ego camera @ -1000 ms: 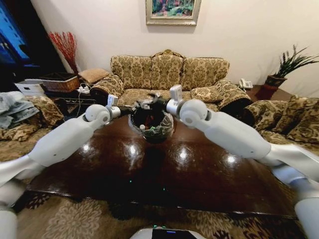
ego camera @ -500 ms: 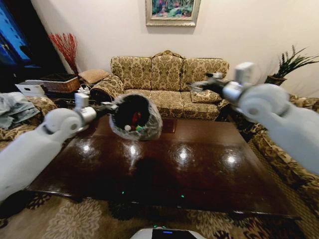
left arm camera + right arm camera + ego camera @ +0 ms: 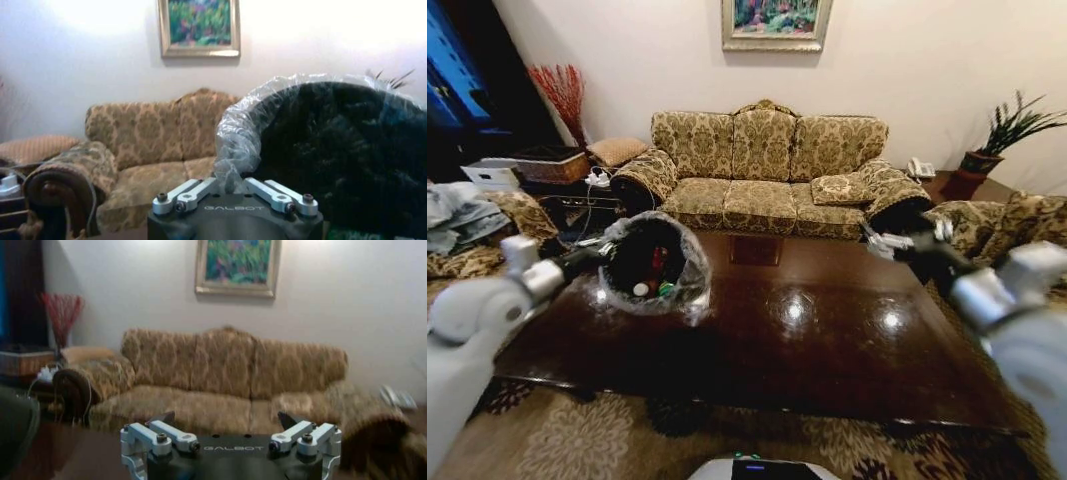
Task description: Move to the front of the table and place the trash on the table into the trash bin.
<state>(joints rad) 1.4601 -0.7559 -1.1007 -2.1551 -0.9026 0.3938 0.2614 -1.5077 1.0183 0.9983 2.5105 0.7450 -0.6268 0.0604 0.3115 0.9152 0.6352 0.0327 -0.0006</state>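
Note:
My left gripper (image 3: 613,238) is shut on the plastic-lined rim of the black trash bin (image 3: 655,265). It holds the bin in the air over the left part of the dark glossy table (image 3: 827,340), tilted so the mouth faces me. Inside the bin lies trash: a red piece (image 3: 658,262), a white piece (image 3: 640,290) and a green piece (image 3: 665,289). In the left wrist view the fingers (image 3: 193,192) pinch the crinkled bag at the bin's rim (image 3: 233,145). My right gripper (image 3: 874,241) hovers open over the table's right side, its fingers (image 3: 163,419) spread wide with nothing between them.
A patterned sofa (image 3: 767,165) stands behind the table, with an armchair (image 3: 1012,235) to the right. A woven basket (image 3: 549,163) and red branches (image 3: 557,95) sit at the back left. A potted plant (image 3: 997,140) is at the back right. Patterned carpet (image 3: 577,440) lies before the table.
My left arm swung the bin left and higher, away from the table's middle. My right arm pulled away to the right and dropped lower.

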